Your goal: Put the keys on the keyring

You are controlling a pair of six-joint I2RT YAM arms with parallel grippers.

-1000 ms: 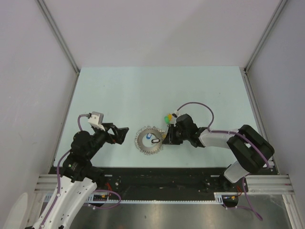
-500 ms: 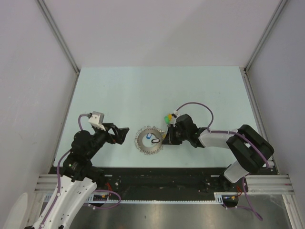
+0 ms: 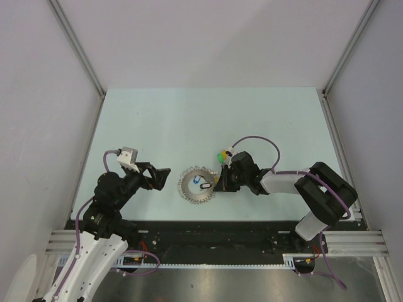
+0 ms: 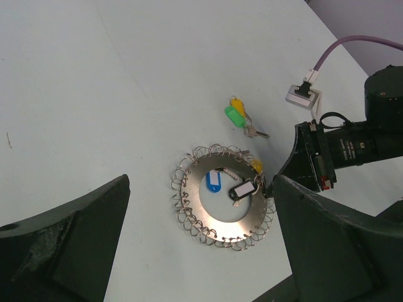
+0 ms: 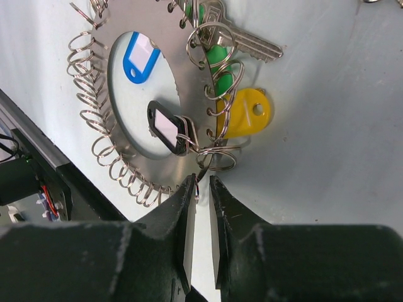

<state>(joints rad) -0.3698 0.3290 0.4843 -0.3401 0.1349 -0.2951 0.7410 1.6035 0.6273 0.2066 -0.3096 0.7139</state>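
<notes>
The keyring (image 3: 189, 189) is a grey metal disc edged with wire loops, flat on the table; it also shows in the left wrist view (image 4: 203, 218) and the right wrist view (image 5: 145, 16). A black-and-white tag (image 5: 169, 128) and a blue tag (image 5: 138, 56) lie in its middle. Loose keys (image 3: 221, 155) with green and yellow heads rest just beyond its far right rim (image 4: 236, 113). A yellow-headed key (image 5: 245, 113) and green heads (image 5: 217, 63) sit at the rim among split rings. My right gripper (image 5: 203, 182) is at that rim, a narrow gap between its jaws and a thin wire ring at the left pad. My left gripper (image 3: 165, 176) is wide open to the left.
The pale table (image 3: 189, 119) has white walls on three sides. A black rail (image 3: 214, 229) runs along the near edge, just below the keyring. The right arm's wrist and purple cable (image 4: 352, 145) lie low across the right side.
The right gripper's jaws have narrowed a little at the keyring's rim. The left arm, keyring and loose keys have not moved.
</notes>
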